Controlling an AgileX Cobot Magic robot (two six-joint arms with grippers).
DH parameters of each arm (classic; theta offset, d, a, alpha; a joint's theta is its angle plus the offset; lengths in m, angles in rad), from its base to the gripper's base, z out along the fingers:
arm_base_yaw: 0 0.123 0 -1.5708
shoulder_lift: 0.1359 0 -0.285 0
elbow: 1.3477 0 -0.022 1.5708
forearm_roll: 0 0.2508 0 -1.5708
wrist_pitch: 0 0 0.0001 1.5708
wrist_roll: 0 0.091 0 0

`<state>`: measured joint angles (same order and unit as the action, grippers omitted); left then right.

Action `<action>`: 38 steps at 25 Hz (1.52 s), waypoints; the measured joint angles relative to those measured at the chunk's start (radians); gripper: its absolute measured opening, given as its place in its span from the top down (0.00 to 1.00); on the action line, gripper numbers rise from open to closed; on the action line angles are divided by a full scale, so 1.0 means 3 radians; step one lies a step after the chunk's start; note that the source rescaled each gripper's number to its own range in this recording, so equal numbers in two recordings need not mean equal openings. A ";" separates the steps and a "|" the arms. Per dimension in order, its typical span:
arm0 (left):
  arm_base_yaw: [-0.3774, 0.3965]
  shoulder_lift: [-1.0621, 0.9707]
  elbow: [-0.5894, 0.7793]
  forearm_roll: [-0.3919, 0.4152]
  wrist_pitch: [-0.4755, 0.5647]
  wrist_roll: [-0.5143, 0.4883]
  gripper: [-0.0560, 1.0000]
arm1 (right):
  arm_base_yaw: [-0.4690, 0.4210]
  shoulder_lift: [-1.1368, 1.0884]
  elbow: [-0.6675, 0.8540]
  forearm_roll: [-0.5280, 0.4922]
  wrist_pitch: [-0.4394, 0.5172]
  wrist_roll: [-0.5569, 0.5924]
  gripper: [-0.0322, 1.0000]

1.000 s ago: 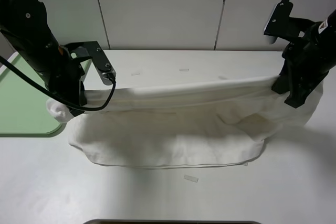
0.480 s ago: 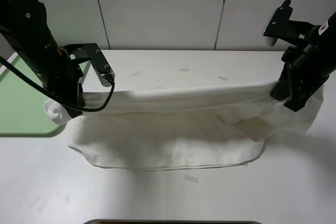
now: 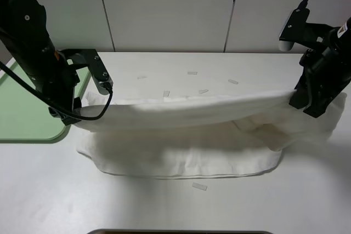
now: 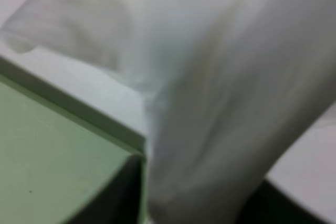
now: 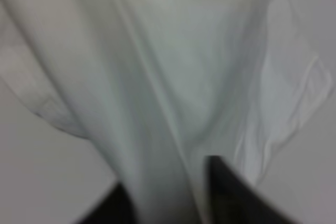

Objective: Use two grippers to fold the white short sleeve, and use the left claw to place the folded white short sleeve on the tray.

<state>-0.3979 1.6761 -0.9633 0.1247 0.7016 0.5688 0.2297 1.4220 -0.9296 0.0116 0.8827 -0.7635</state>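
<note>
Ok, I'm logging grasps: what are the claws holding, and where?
Both hold the white short sleeve: the left claw grips its end beside the tray, the right claw its opposite end.

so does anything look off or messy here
Nothing spilled or damaged. The white short sleeve, stretched between the left gripper and right gripper, bunches unevenly at its right end, unlike the neater left. Small pale strips lie scattered on the table.

Plain white short sleeve (image 3: 186, 135), pale-green tray (image 3: 22, 108)
</note>
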 joint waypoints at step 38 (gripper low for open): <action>0.0010 -0.1225 -0.0313 -0.0067 0.1001 -0.1049 0.00 | -0.0018 -0.0055 0.0000 0.0015 0.0014 0.0361 0.00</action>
<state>-0.3949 1.3085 -1.0572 0.1046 1.0020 0.2542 0.2242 1.4056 -0.9296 0.0162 0.8868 -0.6552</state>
